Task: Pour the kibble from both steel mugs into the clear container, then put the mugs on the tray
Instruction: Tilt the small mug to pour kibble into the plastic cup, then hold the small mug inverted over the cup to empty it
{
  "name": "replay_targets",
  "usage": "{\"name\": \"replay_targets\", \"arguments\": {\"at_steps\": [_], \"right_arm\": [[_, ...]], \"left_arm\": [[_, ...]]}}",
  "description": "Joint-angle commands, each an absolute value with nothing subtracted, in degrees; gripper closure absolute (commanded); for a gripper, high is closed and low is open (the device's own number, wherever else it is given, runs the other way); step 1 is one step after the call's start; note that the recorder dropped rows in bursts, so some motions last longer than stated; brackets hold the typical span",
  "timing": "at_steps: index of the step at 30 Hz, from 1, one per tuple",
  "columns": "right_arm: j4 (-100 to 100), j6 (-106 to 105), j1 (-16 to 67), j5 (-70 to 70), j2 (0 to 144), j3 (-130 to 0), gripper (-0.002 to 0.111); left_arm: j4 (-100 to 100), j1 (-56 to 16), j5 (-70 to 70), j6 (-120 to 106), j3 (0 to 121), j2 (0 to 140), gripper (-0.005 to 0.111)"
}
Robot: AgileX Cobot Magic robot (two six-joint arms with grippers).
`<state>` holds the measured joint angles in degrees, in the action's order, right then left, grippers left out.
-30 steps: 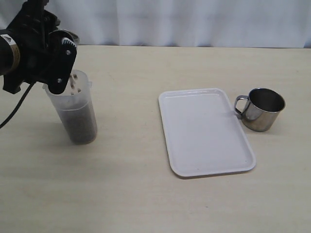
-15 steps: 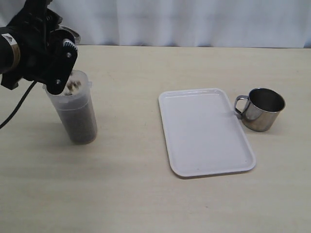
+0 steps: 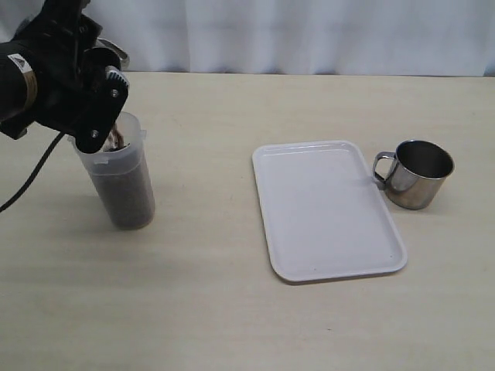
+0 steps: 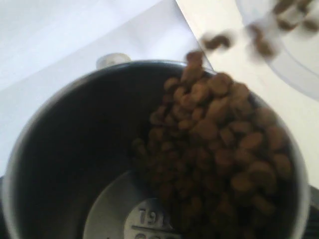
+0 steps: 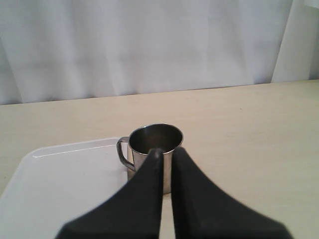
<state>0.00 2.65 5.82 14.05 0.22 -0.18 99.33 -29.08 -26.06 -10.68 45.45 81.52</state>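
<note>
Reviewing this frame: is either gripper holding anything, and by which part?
The left gripper holds a steel mug tipped over the clear container, pouring kibble; where it grips the mug is hidden. The right gripper is shut on nothing.

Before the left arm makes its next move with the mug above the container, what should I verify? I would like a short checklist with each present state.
1. Held mug emptied: not ok, kibble is inside.
2. Left gripper holds it: ok, the mug is tilted over the clear container.
3. Clear container upright: ok.
4. Spill on the table: ok, none seen.
5. Tray free: ok, nothing on it.
6. Second mug on tray: not ok, it stands beside the tray; right gripper is shut and holds nothing.
</note>
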Motion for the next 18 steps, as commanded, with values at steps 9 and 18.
{"name": "replay_targets", "arguments": {"at_steps": [9,18], "right_arm": [[0.38,2.64,5.43,14.24,0.00,0.00,0.104],[0.38,2.64,5.43,14.24,0.00,0.00,0.104]], "left_arm": [[99.95,-30.66,-29.50,-14.14,45.40,81.29,0.107],[99.95,-30.66,-29.85,-16.50,45.40,81.29,0.107]]}}
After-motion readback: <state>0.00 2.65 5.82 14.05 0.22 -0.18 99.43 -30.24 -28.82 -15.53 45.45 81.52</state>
